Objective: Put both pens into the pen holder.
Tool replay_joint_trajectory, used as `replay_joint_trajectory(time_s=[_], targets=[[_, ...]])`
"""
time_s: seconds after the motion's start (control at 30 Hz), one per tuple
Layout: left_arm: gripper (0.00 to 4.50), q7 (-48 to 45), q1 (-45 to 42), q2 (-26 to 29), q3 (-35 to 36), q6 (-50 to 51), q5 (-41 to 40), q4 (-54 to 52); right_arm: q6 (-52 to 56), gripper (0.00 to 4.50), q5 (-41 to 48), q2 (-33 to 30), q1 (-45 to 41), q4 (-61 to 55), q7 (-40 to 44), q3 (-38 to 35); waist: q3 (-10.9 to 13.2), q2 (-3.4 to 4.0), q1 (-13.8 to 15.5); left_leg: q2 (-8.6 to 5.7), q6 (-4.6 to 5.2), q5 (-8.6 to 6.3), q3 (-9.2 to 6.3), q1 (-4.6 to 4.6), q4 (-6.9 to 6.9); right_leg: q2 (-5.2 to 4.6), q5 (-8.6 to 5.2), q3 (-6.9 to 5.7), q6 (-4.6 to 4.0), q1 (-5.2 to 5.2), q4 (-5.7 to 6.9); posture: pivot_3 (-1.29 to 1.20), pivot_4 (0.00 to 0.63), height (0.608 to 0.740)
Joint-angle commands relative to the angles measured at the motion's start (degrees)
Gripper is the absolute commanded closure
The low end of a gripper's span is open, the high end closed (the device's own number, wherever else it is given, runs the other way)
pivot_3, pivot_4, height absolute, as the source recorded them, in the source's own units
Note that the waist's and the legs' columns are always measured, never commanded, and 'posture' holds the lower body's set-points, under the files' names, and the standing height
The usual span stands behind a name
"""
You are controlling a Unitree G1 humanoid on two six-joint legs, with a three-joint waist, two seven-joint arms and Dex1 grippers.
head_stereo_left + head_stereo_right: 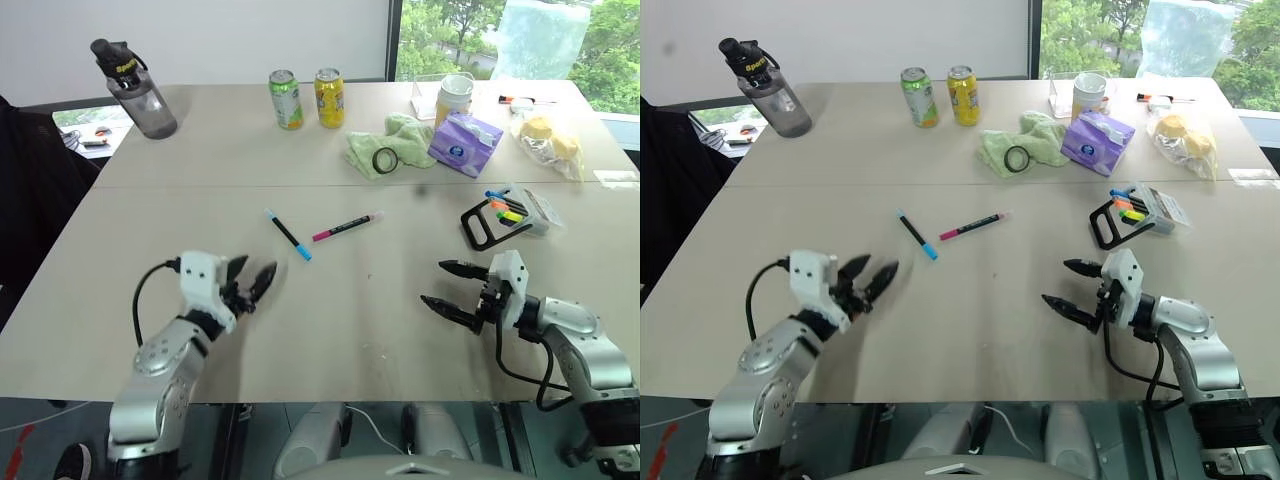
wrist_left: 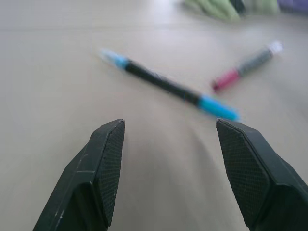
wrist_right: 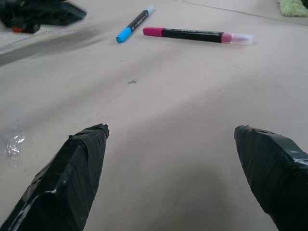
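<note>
Pens [image 1: 288, 234] untouched on table; left claw [image 1: 250, 282], right claw [image 1: 446, 287] agape, empty.

You see a pale beige tabletop [image 1: 330, 330] carrying two black-barrelled pens: one pen [image 1: 288, 234] has light blue ends, the other pen [image 1: 347, 226] a pink end and a clear pinkish cap. The pen holder [image 1: 503, 214] has a black rim, with orange, yellow, green and blue tips inside. Your left tool [image 1: 252, 283] and right tool [image 1: 440, 287] have black fingers on white housings. Farther back you have a green can [image 1: 286, 99], a yellow can [image 1: 329, 97], a light green cloth [image 1: 390, 143], a purple tissue pack [image 1: 465, 143] and a smoky grey bottle [image 1: 140, 92].
</note>
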Motion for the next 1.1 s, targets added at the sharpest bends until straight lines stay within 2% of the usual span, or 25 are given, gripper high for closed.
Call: replay_joint_trajectory(time_s=[0.03,0.23,0.33,0.53,0.63,0.73,0.87,0.9,0.97,1.07,1.1], targets=[[1.38,7.5,-3.8,-0.8,0.3,6.1,0.9,-5.3,-0.5,0.03,0.9,0.3,-1.4,-1.7,-0.1,-0.4,0.0,0.00,-0.1,0.00,0.00,0.00,0.02,0.01,0.00,0.00,0.00,0.01,0.00,0.00,0.00,0.00,0.150,0.740],[1.38,16.9,-14.8,-1.9,-4.2,21.8,4.5,-0.8,0.6,0.03,1.2,0.9,-4.6,-4.2,-0.5,0.7,0.0,-0.04,0.0,0.00,-0.01,0.01,0.05,0.01,0.04,0.04,0.00,0.05,0.00,-0.02,0.07,0.00,0.150,0.740],[1.38,22.5,-21.2,-6.4,-4.3,29.9,5.5,2.2,2.2,0.03,1.9,0.8,-6.4,-7.0,-1.1,0.9,0.0,-0.11,0.0,-0.01,-0.01,0.00,0.04,-0.03,0.14,0.04,0.01,0.03,0.02,-0.01,0.08,0.00,0.150,0.740],[1.38,29.1,-29.9,-14.1,-2.8,39.2,7.8,6.8,6.2,0.03,1.9,-0.9,-7.5,-10.0,-1.9,1.6,0.2,-0.42,0.0,-0.01,-0.01,0.00,-0.01,-0.20,0.36,0.05,0.02,-0.04,0.04,-0.04,0.07,0.00,0.150,0.740],[1.38,32.2,-33.1,-15.7,-2.2,42.1,10.4,9.7,6.3,0.03,1.6,-2.0,-7.1,-10.1,-1.6,1.2,0.2,-0.46,-0.1,-0.01,-0.01,-0.01,0.01,-0.20,0.38,0.05,0.02,-0.04,0.04,-0.04,0.10,0.00,0.150,0.740],[1.38,35.3,-34.8,-17.9,1.6,44.7,12.1,11.9,6.7,0.03,2.0,-2.3,-7.0,-10.4,-2.1,0.7,0.2,-0.49,-0.1,-0.01,-0.01,0.00,0.03,-0.19,0.39,0.05,0.02,-0.02,0.04,-0.05,0.11,0.00,0.150,0.740],[1.38,36.8,-34.7,-18.4,3.5,48.3,14.1,14.0,6.8,0.03,2.1,-2.3,-6.6,-10.9,-2.7,0.8,0.2,-0.48,-0.4,-0.01,-0.01,-0.01,0.08,-0.14,0.39,0.05,0.02,0.03,0.04,-0.04,0.14,0.00,0.150,0.740],[1.92,37.2,-34.7,-18.7,4.1,49.3,14.5,14.2,6.8,0.00,2.1,-2.2,-6.5,-11.0,-2.9,0.9,0.2,-0.48,-0.6,-0.01,-0.02,-0.01,0.11,-0.11,0.38,0.05,0.02,0.06,0.05,-0.04,0.15,0.00,0.150,0.740],[2.55,37.7,-34.5,-19.0,4.8,50.9,15.4,14.6,6.8,0.00,2.1,-2.2,-6.5,-11.1,-3.2,0.9,0.2,-0.48,-1.0,0.00,-0.02,-0.01,0.15,-0.08,0.38,0.06,0.03,0.10,0.05,-0.04,0.17,0.00,0.150,0.740],[4.08,38.6,-34.9,-19.6,6.4,52.4,16.9,14.7,6.7,0.00,2.1,-2.1,-6.6,-10.8,-3.3,0.9,0.1,-0.47,-1.5,0.00,-0.02,-0.01,0.20,-0.03,0.38,0.06,0.03,0.15,0.06,-0.02,0.18,0.00,0.150,0.740],[4.45,39.1,-35.0,-19.9,7.2,52.8,17.5,14.8,6.7,0.00,2.1,-2.1,-6.7,-10.6,-3.2,0.9,0.1,-0.47,-1.5,0.00,-0.02,-0.01,0.20,-0.03,0.38,0.06,0.04,0.16,0.07,-0.01,0.18,0.00,0.150,0.740]])
